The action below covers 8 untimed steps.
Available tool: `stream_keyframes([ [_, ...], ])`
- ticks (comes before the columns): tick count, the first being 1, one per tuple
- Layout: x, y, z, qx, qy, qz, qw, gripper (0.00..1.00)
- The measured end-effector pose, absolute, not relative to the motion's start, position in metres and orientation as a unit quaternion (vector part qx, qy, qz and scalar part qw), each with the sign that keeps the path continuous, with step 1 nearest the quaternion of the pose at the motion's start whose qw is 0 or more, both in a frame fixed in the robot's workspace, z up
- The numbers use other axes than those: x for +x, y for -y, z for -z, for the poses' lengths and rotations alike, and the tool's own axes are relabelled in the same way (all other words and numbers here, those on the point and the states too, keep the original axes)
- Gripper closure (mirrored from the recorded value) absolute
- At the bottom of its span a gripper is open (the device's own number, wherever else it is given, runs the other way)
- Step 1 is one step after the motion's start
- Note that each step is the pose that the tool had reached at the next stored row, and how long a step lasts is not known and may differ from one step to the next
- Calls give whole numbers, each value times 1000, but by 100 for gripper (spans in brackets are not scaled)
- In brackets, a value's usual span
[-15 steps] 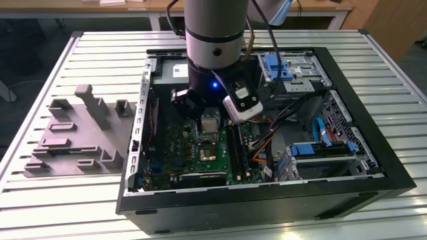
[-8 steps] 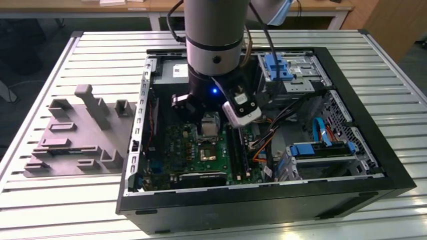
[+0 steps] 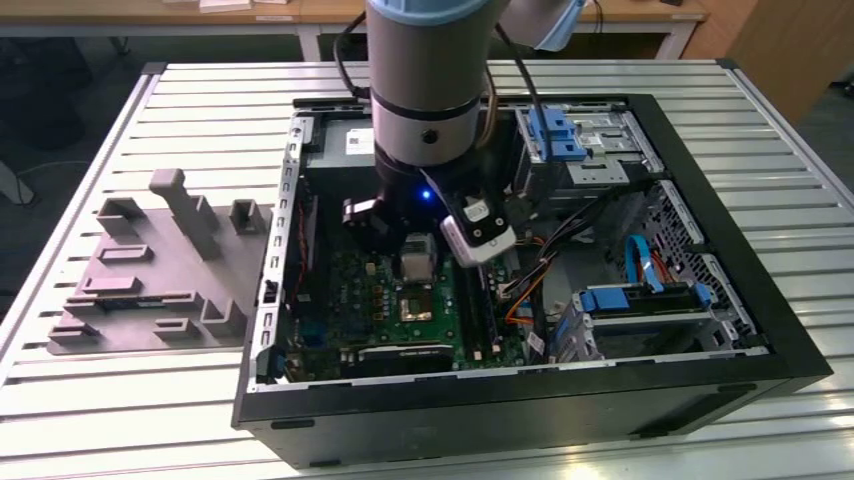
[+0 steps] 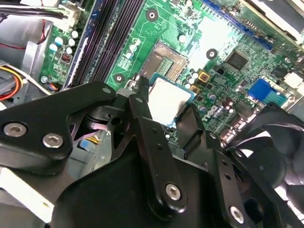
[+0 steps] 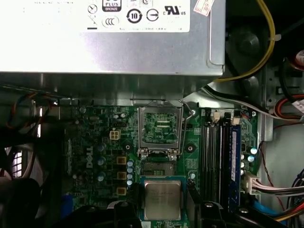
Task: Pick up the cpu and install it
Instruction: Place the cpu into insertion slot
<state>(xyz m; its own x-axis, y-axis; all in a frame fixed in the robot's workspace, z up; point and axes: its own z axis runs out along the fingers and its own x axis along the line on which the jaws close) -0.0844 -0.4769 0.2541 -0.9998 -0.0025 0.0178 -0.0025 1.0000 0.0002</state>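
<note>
My gripper (image 4: 166,100) is shut on the cpu (image 4: 169,98), a small silvery square chip with a thin green rim, with a black finger (image 4: 141,102) on each side of it. I hold it just above the green motherboard (image 4: 213,33), beside the dark square socket (image 4: 166,61). In the first wrist view the cpu (image 5: 162,199) hangs in front of the socket (image 5: 157,167), whose metal frame (image 5: 160,127) stands raised. The exterior view has the arm reaching down into the open computer case (image 3: 534,400), with the gripper (image 3: 419,256) over the socket (image 3: 416,303).
A grey power supply with a white label (image 5: 109,38) sits behind the socket. Memory slots (image 5: 218,156) run beside it, a black fan (image 4: 273,142) is close by, and loose cables (image 3: 534,270) and blue drive cages (image 3: 634,300) fill the case's right. A grey fixture (image 3: 147,270) lies left.
</note>
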Motion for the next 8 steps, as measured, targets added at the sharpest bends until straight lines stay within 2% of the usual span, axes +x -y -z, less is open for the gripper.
stream_keyframes([
  [8, -84, 479, -242, -2, 1000, 0, 9, 53],
])
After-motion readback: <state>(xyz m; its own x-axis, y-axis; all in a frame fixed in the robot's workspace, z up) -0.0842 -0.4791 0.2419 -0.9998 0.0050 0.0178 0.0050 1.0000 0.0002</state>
